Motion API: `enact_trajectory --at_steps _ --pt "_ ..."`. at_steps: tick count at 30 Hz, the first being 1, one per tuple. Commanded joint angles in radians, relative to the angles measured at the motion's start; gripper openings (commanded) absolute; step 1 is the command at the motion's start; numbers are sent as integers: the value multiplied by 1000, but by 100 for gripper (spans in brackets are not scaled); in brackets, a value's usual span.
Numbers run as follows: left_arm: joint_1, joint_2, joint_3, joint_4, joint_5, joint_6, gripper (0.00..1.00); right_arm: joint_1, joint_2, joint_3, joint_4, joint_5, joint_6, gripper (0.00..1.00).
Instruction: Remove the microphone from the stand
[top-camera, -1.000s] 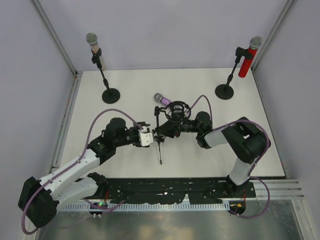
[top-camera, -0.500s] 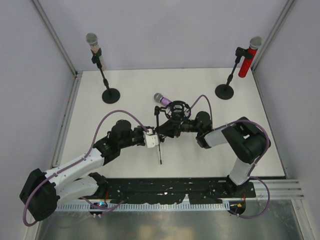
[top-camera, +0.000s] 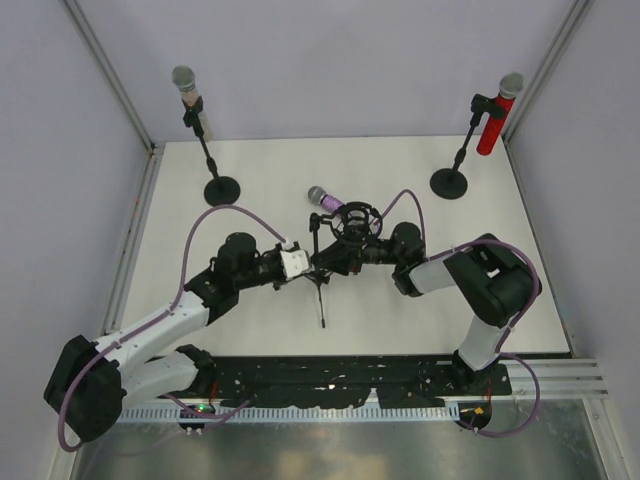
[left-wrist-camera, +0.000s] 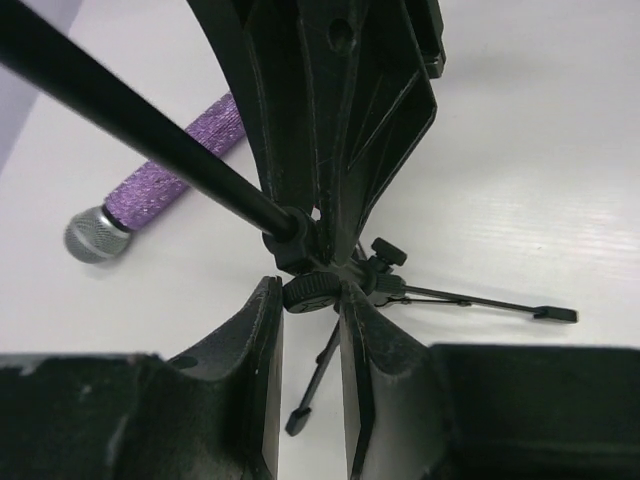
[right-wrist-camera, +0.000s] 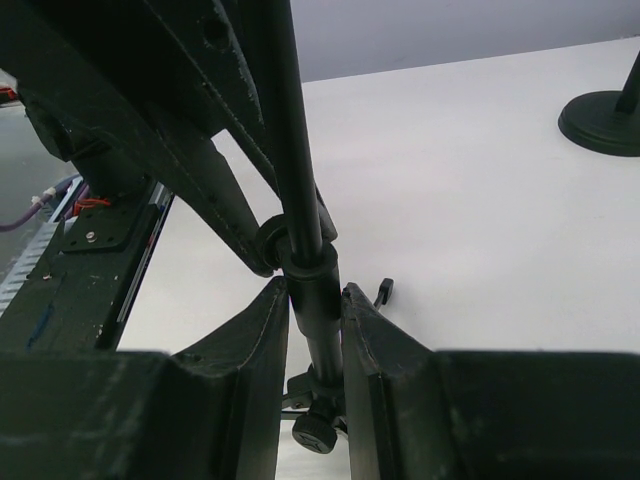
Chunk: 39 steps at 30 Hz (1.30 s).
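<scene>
A purple microphone (top-camera: 325, 198) with a grey head lies on the table behind the black shock mount (top-camera: 356, 222) of a small tripod stand (top-camera: 321, 300) at the table's middle. In the left wrist view the microphone (left-wrist-camera: 170, 180) runs behind my right gripper's black fingers. My left gripper (top-camera: 304, 265) is at the stand's left side; its jaws (left-wrist-camera: 311, 292) are narrowed onto the stand's knob (left-wrist-camera: 312, 294) at their tips. My right gripper (top-camera: 336, 257) comes from the right and is shut on the stand's pole (right-wrist-camera: 313, 300), midway between its fingertips (right-wrist-camera: 315, 290).
A tall stand with a round base (top-camera: 222, 190) holds a beige microphone (top-camera: 188, 92) at the back left. Another with a round base (top-camera: 449, 183) holds a red microphone (top-camera: 492, 125) at the back right; the back-left stand's base shows in the right wrist view (right-wrist-camera: 603, 120).
My left gripper has moved right and slightly back, up to the stand's joint. The right arm, stand and microphone have stayed put.
</scene>
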Motion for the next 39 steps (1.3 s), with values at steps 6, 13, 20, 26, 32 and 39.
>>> enact_trajectory --at_steps 6,13,20,26,32,39 --pt "174 81 32 85 389 -395 26 -20 -20 -10 26 23 -52 26" --pt "223 187 78 67 564 -509 59 -21 -28 -16 27 36 -61 25" --pt "238 128 69 84 511 -478 84 -20 -32 -16 27 36 -55 25" --pt "237 -26 27 82 365 -261 91 -20 -12 -4 46 10 -9 26" --pt "183 -43 46 -16 377 -122 92 -21 -12 -4 52 5 -6 26" --pt "163 13 59 -54 437 -116 91 -21 -17 -9 47 5 -12 27"
